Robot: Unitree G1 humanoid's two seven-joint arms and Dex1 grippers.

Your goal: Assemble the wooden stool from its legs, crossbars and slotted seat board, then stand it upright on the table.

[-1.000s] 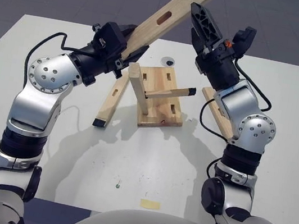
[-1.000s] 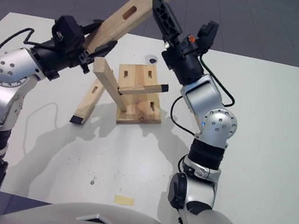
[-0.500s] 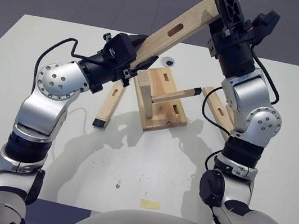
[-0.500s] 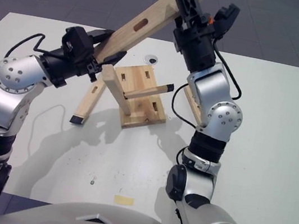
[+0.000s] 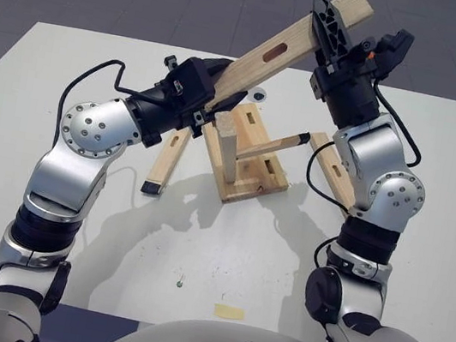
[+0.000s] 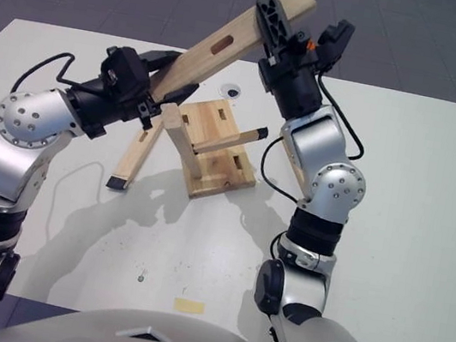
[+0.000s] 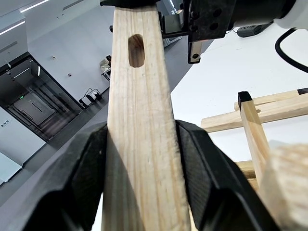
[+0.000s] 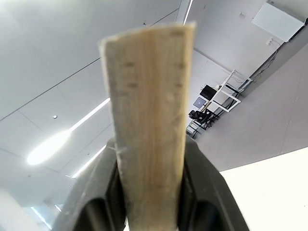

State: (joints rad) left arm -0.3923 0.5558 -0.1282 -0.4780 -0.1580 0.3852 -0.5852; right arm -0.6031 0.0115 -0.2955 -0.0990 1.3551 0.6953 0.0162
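Note:
A long slotted wooden leg [image 5: 273, 52] slants up over the table. My left gripper [image 5: 210, 90] is shut on its lower end, with its fingers [image 7: 86, 178] pressed to both sides. My right gripper [image 5: 332, 31] is shut on the upper end [image 8: 149, 96]. Below, the slotted seat board [image 5: 255, 175] lies flat on the table. One leg [image 5: 226, 145] stands up from it, and a crossbar [image 5: 271, 146] juts from that leg. The held leg's lower end hangs close above this standing leg.
A spare leg [image 5: 168, 155] lies on the white table [image 5: 436, 169] left of the seat board. Another [image 5: 331, 174] lies right of it, partly under my right arm. A small round mark [image 5: 259, 95] sits behind the board. A tape scrap [image 5: 229, 312] lies near the front edge.
My right gripper, open a second ago, moved up to the held leg's upper end and shut on it. The left arm carried the leg rightward, over the seat board.

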